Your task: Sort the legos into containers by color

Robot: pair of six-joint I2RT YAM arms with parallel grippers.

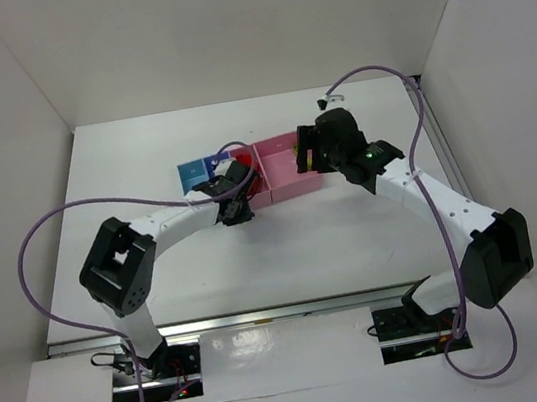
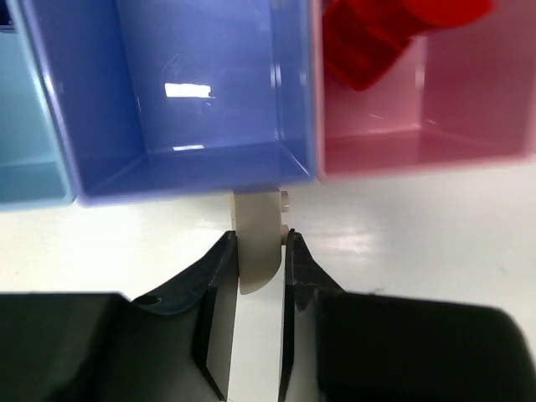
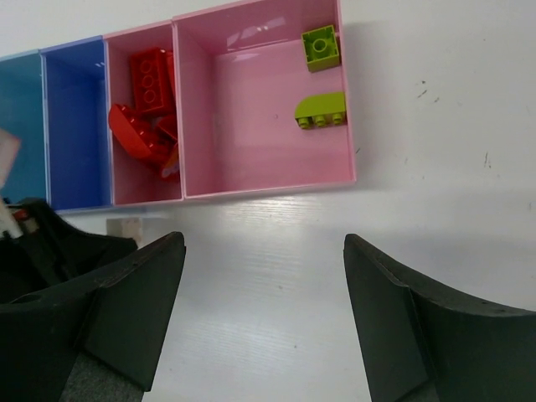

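Note:
My left gripper [image 2: 260, 241] is shut on a whitish lego [image 2: 255, 213], low over the table just in front of the darker blue bin [image 2: 193, 92]. The same lego [image 3: 124, 226] shows in the right wrist view beside the left gripper [image 3: 50, 239]. The containers [image 1: 245, 176] form a row: light blue [image 2: 33, 126], darker blue, pink [image 2: 419, 117] and a wider pink bin [image 3: 251, 126]. Red legos [image 3: 146, 109] lie in the narrow pink bin, and two lime green legos [image 3: 321, 47] in the wide one. My right gripper [image 3: 264, 247] hangs open over the table in front of the wide pink bin, holding nothing.
White walls enclose the table on three sides. Purple cables [image 1: 50, 224] loop from both arms. The left arm's black elbow [image 1: 116, 264] sits near the front left, and the right arm's [image 1: 495, 258] near the front right.

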